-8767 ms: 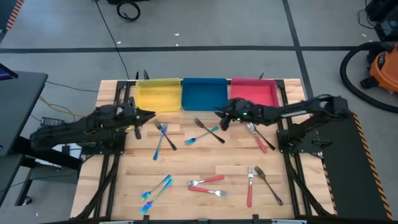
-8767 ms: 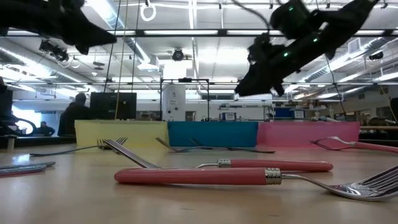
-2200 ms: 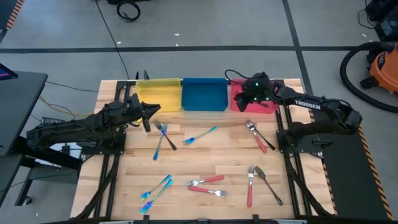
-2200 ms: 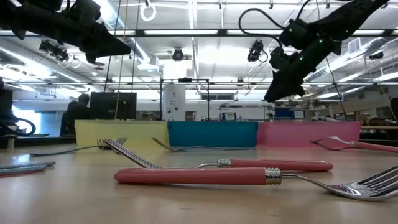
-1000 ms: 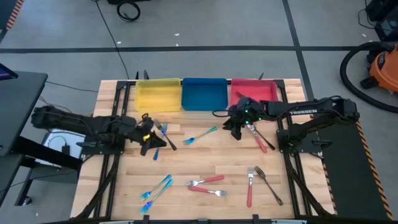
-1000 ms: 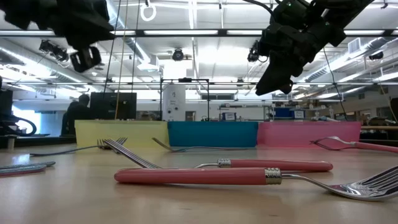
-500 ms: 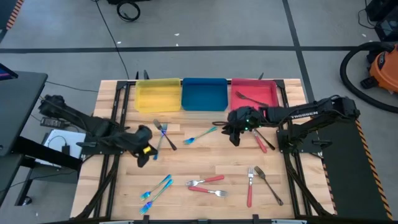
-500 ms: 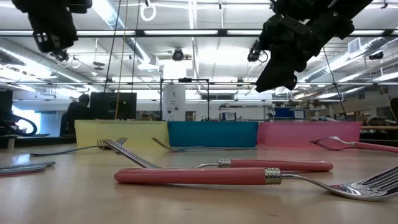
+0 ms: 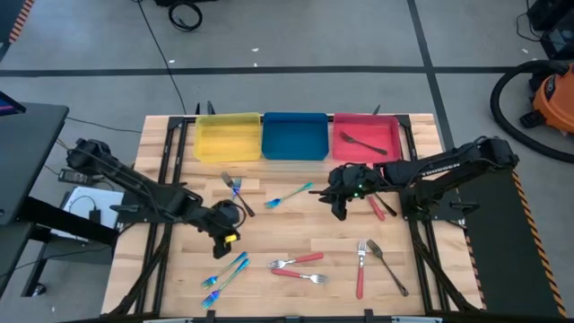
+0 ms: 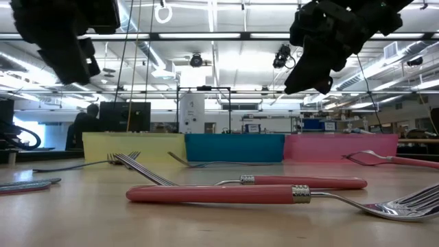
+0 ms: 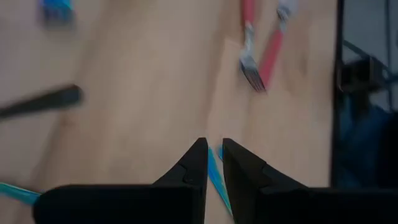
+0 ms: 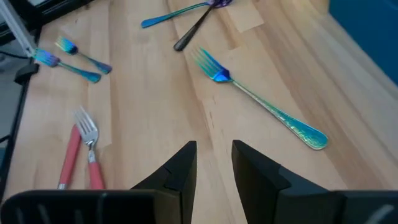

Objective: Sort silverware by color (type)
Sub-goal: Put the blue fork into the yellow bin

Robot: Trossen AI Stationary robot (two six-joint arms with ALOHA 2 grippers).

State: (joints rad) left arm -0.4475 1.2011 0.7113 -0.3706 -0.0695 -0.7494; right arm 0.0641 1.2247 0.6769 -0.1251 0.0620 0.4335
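Silverware [image 9: 296, 263] lies scattered over the tabletop [image 9: 296, 229]; one dark fork [image 9: 362, 143] rests in the red tray [image 9: 392, 131].
Teal, red-handled and dark pieces. Left gripper [image 9: 225, 239] and right gripper [image 9: 338, 208] both slightly parted, empty.

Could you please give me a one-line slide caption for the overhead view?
Both grippers hover over scattered silverware on the wooden table; one dark fork lies in the red tray.

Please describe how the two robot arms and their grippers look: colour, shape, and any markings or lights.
Both arms are black, slim and jointed. The right arm carries white lettering along its forearm, and a small green light glows near the right gripper. The left gripper has a yellow spot near its tip. In the wrist views, each gripper ends in two dark, wedge-shaped fingers.
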